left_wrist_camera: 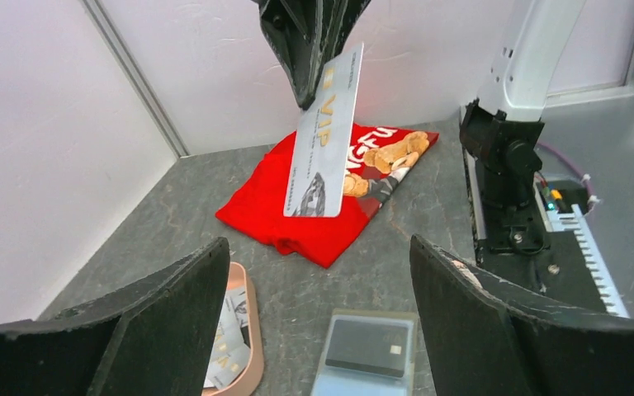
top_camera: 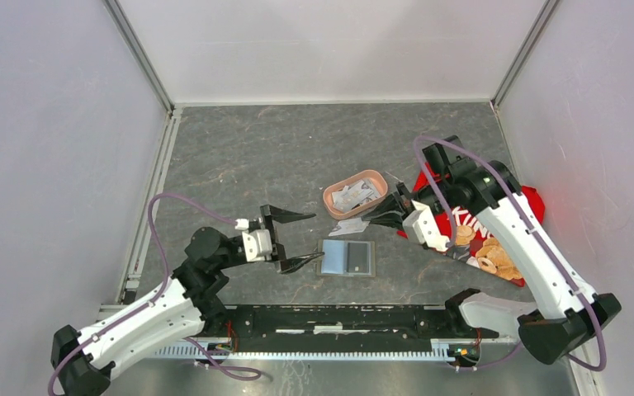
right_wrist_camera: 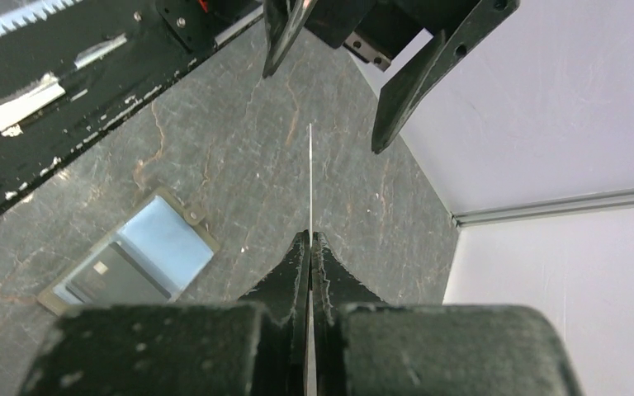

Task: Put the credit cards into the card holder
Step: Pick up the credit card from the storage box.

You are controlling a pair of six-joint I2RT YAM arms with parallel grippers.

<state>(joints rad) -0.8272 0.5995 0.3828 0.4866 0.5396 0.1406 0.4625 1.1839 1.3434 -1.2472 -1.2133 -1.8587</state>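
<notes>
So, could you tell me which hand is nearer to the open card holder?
Left. The left hand, open, sits at the left edge of the card holder; the right hand, shut on a credit card, hangs beyond its far side.

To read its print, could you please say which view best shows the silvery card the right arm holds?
The left wrist view: the silvery rectangular VIP card faces it flat, pinched by the right gripper's fingers. The right wrist view shows only its thin edge; the top view, a small pale sliver.
</notes>
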